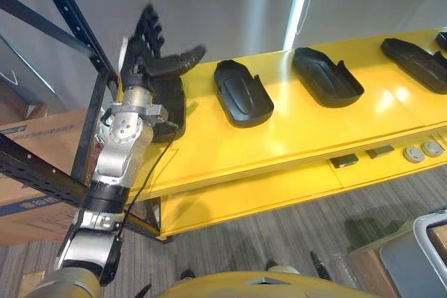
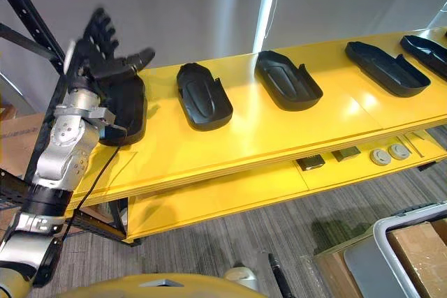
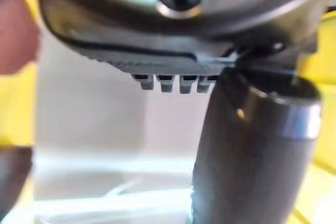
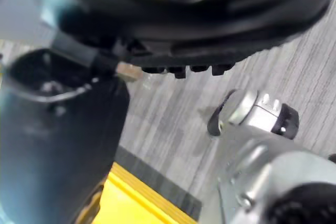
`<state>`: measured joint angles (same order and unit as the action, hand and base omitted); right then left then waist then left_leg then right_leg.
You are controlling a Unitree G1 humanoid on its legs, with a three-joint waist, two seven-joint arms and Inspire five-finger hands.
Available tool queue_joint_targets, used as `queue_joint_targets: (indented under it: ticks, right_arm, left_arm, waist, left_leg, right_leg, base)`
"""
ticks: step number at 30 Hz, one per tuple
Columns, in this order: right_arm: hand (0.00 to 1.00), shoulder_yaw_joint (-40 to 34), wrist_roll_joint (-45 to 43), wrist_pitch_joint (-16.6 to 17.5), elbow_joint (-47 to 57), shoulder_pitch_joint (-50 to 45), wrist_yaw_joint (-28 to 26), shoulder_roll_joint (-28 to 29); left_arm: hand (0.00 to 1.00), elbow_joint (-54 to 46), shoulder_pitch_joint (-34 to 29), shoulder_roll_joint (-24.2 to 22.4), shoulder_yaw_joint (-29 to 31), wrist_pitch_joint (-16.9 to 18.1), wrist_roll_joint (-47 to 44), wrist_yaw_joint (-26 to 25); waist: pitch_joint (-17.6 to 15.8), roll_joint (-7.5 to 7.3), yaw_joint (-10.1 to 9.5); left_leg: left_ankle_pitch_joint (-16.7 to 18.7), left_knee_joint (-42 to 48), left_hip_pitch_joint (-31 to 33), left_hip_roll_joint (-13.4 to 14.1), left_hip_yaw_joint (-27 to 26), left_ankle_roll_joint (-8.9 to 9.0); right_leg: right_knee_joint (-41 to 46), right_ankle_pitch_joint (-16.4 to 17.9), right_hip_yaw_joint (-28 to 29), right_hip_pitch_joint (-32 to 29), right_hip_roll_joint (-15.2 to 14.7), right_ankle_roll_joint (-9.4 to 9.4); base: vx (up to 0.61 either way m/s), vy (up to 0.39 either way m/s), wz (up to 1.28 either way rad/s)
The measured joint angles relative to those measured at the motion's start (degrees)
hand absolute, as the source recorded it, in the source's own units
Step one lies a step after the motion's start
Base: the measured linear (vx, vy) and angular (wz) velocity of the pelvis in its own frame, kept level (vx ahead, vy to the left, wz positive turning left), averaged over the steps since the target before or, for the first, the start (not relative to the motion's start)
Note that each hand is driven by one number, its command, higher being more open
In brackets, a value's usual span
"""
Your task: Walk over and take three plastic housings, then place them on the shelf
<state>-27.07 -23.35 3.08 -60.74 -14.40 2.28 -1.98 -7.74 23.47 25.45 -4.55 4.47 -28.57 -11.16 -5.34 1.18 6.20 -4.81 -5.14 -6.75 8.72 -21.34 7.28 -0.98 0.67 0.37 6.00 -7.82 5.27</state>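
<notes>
Holds left hand, fingers spread and empty, above end plastic housing lying on yellow shelf; placed or untaken, unclear.

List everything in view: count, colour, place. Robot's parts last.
plastic housings: five, black, in a row on the shelf top; leftmost partly covered
shelf: one, yellow, across the view
small parts: four, two dark rectangular, two grey round, on the shelf's lower ledge
rack frame: one, black, at the shelf's left end
cardboard boxes: several, brown, behind the rack frame and at the bin
bin: one, grey, on the floor at lower right
left hand: one, dark, open, raised over the leftmost housing
right hand: one, dark, low above the grey floor
</notes>
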Motion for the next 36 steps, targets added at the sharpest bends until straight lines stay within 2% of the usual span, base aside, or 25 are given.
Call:
queue_joint_targets:
  ticks: [1, 4, 6, 7, 8, 9, 11, 13, 15, 16, 19, 22, 28, 29, 33, 35, 36]
  right_arm:
    - [1.0, -0.74, 0.09, 0.09, 0.42, -0.06, 0.49, 0.0]
    - [1.0, -1.69, 0.53, 0.25, 1.01, -0.24, 0.82, -0.05]
    - [1.0, -1.68, 0.5, 0.26, 1.01, -0.38, 0.92, 0.14]
    - [1.0, -1.65, 0.49, 0.26, 1.01, -0.38, 0.91, 0.22]
    - [1.0, -1.6, 0.49, 0.26, 1.01, -0.24, 0.87, 0.33]
    - [1.0, -1.57, 0.49, 0.26, 1.01, -0.07, 0.76, 0.5]
    - [1.0, -1.41, 0.5, 0.26, 1.01, 0.62, 0.65, 0.82]
    - [1.0, -0.05, 0.48, 0.34, 1.03, 1.29, 0.46, 1.14]
    - [1.0, 0.88, 0.46, 0.52, 1.02, 1.4, 0.34, 1.52]
    - [1.0, 1.0, 0.4, 0.73, 1.01, 1.48, 0.13, 1.86]
    - [1.0, 2.37, -1.66, 1.16, 0.9, 1.24, -0.33, 1.99]
    - [1.0, 2.93, -5.14, 1.76, 0.89, 1.41, 0.48, 2.0]
    - [1.0, 3.03, -8.78, 6.91, 2.45, 1.57, 3.08, 2.32]
    - [1.0, 3.03, -8.79, 8.81, 3.79, 1.46, 3.99, 2.35]
    - [1.0, 3.03, -9.04, 10.37, 7.01, 1.28, 5.99, 3.12]
    - [1.0, 3.01, -9.0, 11.28, 8.13, 1.5, 7.3, 3.49]
    - [1.0, 2.95, -8.91, 12.03, 9.34, 1.61, 8.87, 4.15]
  left_arm:
    - [1.0, -5.03, -1.36, -0.35, 0.03, 2.16, 0.02, 1.68]
    - [1.0, -13.23, -4.32, -1.87, -0.17, 4.82, -0.01, 7.57]
    - [1.0, -18.35, -7.8, -2.95, -1.04, 5.45, -0.18, 16.42]
    - [1.0, -19.25, -8.59, -2.96, -1.91, 5.35, -0.27, 18.74]
    - [1.0, -20.24, -10.17, -2.91, -3.97, 5.14, -0.26, 23.63]
    - [1.0, -20.54, -11.34, -2.76, -6.41, 3.71, -0.1, 29.29]
    - [1.0, -20.5, -13.02, -1.81, -9.28, 1.23, -0.12, 35.24]
    - [1.0, -19.16, -15.19, -0.31, -13.46, -4.94, -0.52, 43.12]
    - [1.0, -16.09, -15.44, 0.89, -16.91, -8.71, -0.52, 47.33]
    - [1.0, -13.6, -15.88, 1.54, -18.77, -10.62, -0.53, 49.23]
    - [1.0, -6.91, -18.17, 2.42, -23.3, -15.17, 0.25, 53.02]
    - [1.0, 0.75, -21.18, 2.55, -26.84, -17.26, 5.64, 52.46]
    - [1.0, 10.85, -27.55, 2.3, -26.26, -17.93, 9.99, 47.75]
    - [1.0, 13.11, -30.06, 0.68, -25.53, -17.88, 12.81, 45.05]
    - [1.0, 19.66, -34.92, -4.47, -21.36, -17.8, 15.89, 38.09]
    - [1.0, 24.27, -36.74, -7.08, -19.06, -16.29, 18.43, 33.32]
    - [1.0, 27.64, -37.82, -8.6, -17.78, -13.98, 20.67, 28.69]
  waist:
    - [-0.01, -0.02, -0.25]
    - [0.02, 0.02, -1.12]
    - [0.3, -0.1, -1.49]
    - [0.39, -0.1, -1.62]
    - [0.51, -0.19, -2.44]
    - [0.83, -0.05, -3.16]
    - [0.73, -0.29, -3.18]
    - [1.17, -0.66, -3.15]
    - [2.06, -0.3, -3.23]
    - [2.03, -0.81, -3.08]
    - [3.12, -0.84, -2.95]
    - [3.29, -1.38, -2.98]
    - [2.24, -3.59, -3.46]
    - [2.03, -3.87, -3.91]
    - [1.67, -4.51, -4.69]
    - [1.52, -4.78, -5.2]
    - [1.39, -4.95, -5.31]
  left_leg:
    - [-0.01, -0.01, -0.1, 0.0, 0.07, -0.02]
    - [-0.1, -0.03, -0.59, 0.01, 0.38, -0.11]
    - [-0.11, -0.04, -0.56, 0.0, 1.34, -0.08]
    - [-0.13, -0.05, -0.47, 0.0, 1.49, -0.04]
    - [-0.2, -0.05, -0.15, -0.01, 1.67, 0.02]
    - [-0.43, -0.06, 0.32, -0.04, 2.01, -0.07]
    - [-0.7, -0.07, 0.65, -0.07, 2.46, -0.22]
    - [-0.88, -0.06, 1.24, -0.04, 2.5, -0.25]
    - [-0.96, -0.07, 1.63, -0.04, 2.43, -0.3]
    - [-1.13, -0.07, 1.75, -0.04, 2.37, -0.53]
    - [-1.23, -0.07, 2.35, 0.0, 2.09, -0.7]
    - [-1.07, -0.07, 2.34, 0.37, 1.64, -0.57]
    - [-0.47, -0.07, 0.97, -0.08, 1.39, -0.32]
    - [-0.19, -0.08, 1.01, -0.41, 1.32, -0.77]
    - [-0.1, -0.08, 1.16, -0.54, 1.61, -0.74]
    - [-0.08, -0.07, 1.23, -0.64, 1.96, -0.61]
    - [0.0, -0.07, 1.19, -0.85, 2.28, -0.43]
  right_leg:
    - [0.15, 0.12, -0.05, 0.05, -0.03, 0.17]
    - [1.15, 0.75, -0.32, 0.1, -0.06, 0.42]
    - [1.95, 1.49, -1.5, 0.25, -0.14, 0.43]
    - [1.95, 1.61, -1.73, 0.24, -0.16, 0.51]
    - [1.89, 1.78, -1.96, 0.19, -0.19, 0.65]
    - [1.79, 1.73, -2.33, 0.04, -0.25, 0.78]
    - [1.79, 1.68, -2.89, 0.04, -0.3, 0.89]
    - [1.65, 1.26, -2.99, -0.34, -0.31, 1.54]
    - [1.56, 1.05, -2.99, -0.7, -0.34, 1.78]
    - [1.34, 0.83, -2.98, -0.71, -0.37, 1.98]
    - [0.87, -0.04, -2.91, -0.74, -0.43, 1.91]
    - [0.89, -0.16, -2.64, -0.81, -0.43, 2.08]
    - [0.21, 0.18, -2.85, 0.19, -0.99, 2.4]
    - [0.07, 0.21, -2.92, 0.19, -1.26, 2.46]
    - [0.0, 0.57, -3.39, 0.27, -1.4, 2.59]
    - [0.03, 0.8, -3.78, 0.47, -1.48, 2.72]
    - [-0.1, 0.9, -4.23, 1.0, -1.77, 2.82]
  base:
    - [-0.06, -0.01, 0.03]
    - [-0.06, -0.012, 0.06]
    - [-0.06, -0.016, 0.25]
    - [-0.05, -0.013, 0.22]
    - [-0.05, -0.009, 0.17]
    - [-0.05, -0.009, 0.18]
    - [-0.03, -0.006, 0.14]
    - [-0.02, -0.002, 0.03]
    - [0.0, 0.0, 0.0]
    - [0.0, 0.0, 0.0]
    - [0.04, 0.003, -0.04]
    - [0.01, -0.001, -0.05]
    - [-0.01, 0.007, -0.01]
    - [0.0, 0.0, 0.0]
    - [0.01, 0.005, 0.05]
    - [0.04, 0.0, 0.11]
    - [0.05, 0.023, 0.16]
